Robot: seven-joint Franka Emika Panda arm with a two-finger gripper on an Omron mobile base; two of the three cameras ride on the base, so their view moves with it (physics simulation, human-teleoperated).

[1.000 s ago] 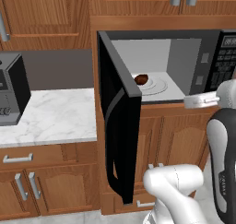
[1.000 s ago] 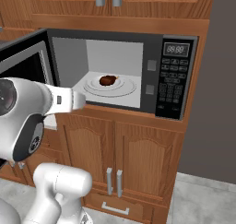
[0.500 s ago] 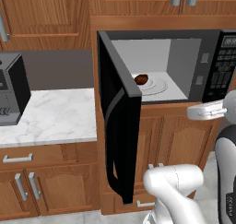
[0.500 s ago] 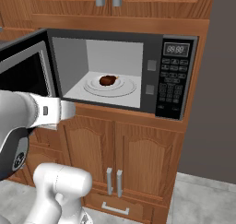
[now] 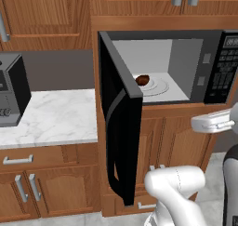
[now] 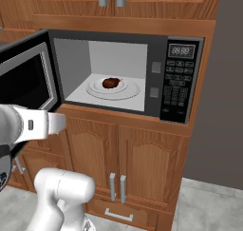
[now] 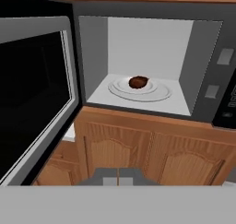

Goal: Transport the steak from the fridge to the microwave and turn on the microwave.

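From my left base camera I see the microwave (image 5: 186, 67) set into wooden cabinetry, its black door (image 5: 118, 122) swung wide open toward me, hinged on the left. Inside, on the light grey floor, the steak (image 5: 142, 79) sits on the left part of a white plate (image 5: 160, 86). The keypad (image 5: 223, 67) runs down the right side of the cavity. To the left lies a marble counter (image 5: 51, 118) with a small black countertop appliance (image 5: 11, 90) on it, well apart from the oven. From my right base camera the same cavity faces me more squarely: the steak (image 6: 111, 82) rests near the middle of the plate (image 6: 128, 91), the keypad (image 6: 176, 90) stands to its right with a small display at the top, and the open door (image 6: 26, 78) shows its dark glass at the left edge, with my white forearm (image 6: 28, 125) crossing just below it. Double cabinet doors (image 6: 121, 168) sit under the oven. From my hand camera my gripper (image 7: 118, 176) shows at the bottom, its two tips pressed together with nothing between them, held low in front of the cabinets and well short of the cavity. Ahead, the steak (image 7: 138, 82) lies on the plate (image 7: 156, 91) inside the microwave (image 7: 203, 66), and the door (image 7: 34, 89) stands open on the left.
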